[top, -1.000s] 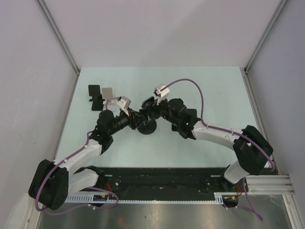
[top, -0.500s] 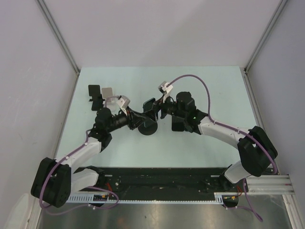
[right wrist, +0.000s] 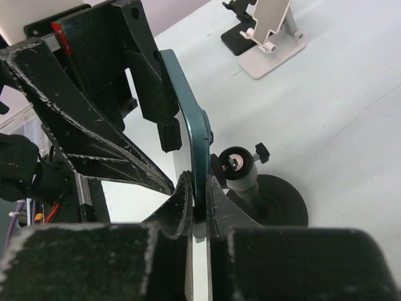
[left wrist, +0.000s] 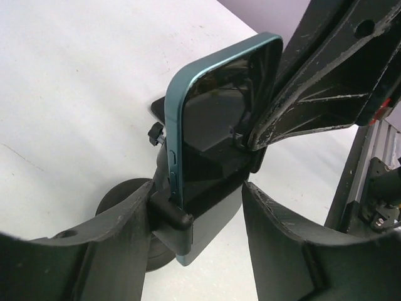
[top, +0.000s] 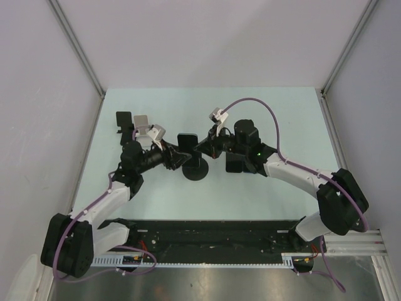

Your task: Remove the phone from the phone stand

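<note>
On the pale green table [top: 282,125], the black round-based phone stand [top: 195,170] holds the teal-edged dark phone [left wrist: 213,125] upright in its cradle. My left claw [left wrist: 197,197] is spread either side of that cradle (contact unclear), and my right claw [right wrist: 199,194] pinches the phone's edge.

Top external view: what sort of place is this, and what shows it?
Probably a robot lab test cell: plain panel walls enclose a pale table, with the left arm and right arm mounted at its near edge.
</note>
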Robot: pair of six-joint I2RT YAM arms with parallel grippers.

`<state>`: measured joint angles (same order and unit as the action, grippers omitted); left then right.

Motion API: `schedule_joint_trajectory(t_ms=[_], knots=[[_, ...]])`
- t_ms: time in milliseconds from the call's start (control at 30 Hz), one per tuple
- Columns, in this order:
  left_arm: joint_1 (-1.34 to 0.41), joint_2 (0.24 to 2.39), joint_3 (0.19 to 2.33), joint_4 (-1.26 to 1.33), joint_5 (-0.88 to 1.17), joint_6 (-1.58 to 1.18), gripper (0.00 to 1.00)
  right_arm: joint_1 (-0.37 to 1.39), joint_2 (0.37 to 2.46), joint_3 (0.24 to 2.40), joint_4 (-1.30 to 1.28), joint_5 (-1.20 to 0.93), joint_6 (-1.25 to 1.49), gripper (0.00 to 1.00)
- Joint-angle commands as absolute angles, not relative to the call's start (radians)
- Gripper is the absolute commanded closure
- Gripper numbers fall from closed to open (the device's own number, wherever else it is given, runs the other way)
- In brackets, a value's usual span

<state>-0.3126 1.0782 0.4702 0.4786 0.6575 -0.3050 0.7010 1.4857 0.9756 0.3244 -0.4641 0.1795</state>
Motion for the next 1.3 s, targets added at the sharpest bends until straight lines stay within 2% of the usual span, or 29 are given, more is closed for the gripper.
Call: schedule_joint_trajectory(t_ms=[0, 33, 133, 233, 333, 767, 867, 1000, 1133, 1267], knots=[[-0.330, 1.003, 0.485, 0.456, 0.687, -0.256, 0.41, 0.695, 1.454, 0.997, 0.328, -0.345, 0.144, 0.83], [-0.330, 0.999, 0.486, 0.446, 0.683, -0.246, 0.42, 0.706, 1.444, 0.997, 0.327, -0.335, 0.141, 0.64], [-0.330, 0.997, 0.489, 0.428, 0.670, -0.227, 0.42, 0.730, 1.430, 0.997, 0.330, -0.296, 0.137, 0.32], [-0.331, 1.002, 0.492, 0.423, 0.672, -0.230, 0.41, 0.744, 1.431, 0.997, 0.339, -0.267, 0.132, 0.24], [-0.333, 0.993, 0.492, 0.422, 0.655, -0.229, 0.41, 0.749, 1.436, 0.997, 0.348, -0.245, 0.138, 0.18], [-0.304, 0.924, 0.494, 0.308, 0.566, -0.181, 0.46, 0.750, 1.399, 0.999, 0.301, -0.256, 0.130, 0.15], [-0.304, 0.919, 0.502, 0.278, 0.572, -0.157, 0.56, 0.762, 1.390, 1.005, 0.278, -0.218, 0.121, 0.09], [-0.304, 0.917, 0.517, 0.247, 0.587, -0.135, 0.59, 0.795, 1.388, 1.014, 0.261, -0.155, 0.101, 0.04], [-0.305, 0.933, 0.525, 0.247, 0.610, -0.133, 0.66, 0.821, 1.411, 1.020, 0.258, -0.091, 0.112, 0.04], [-0.330, 0.939, 0.538, 0.247, 0.630, -0.137, 0.69, 0.821, 1.422, 1.020, 0.242, -0.032, 0.101, 0.04]])
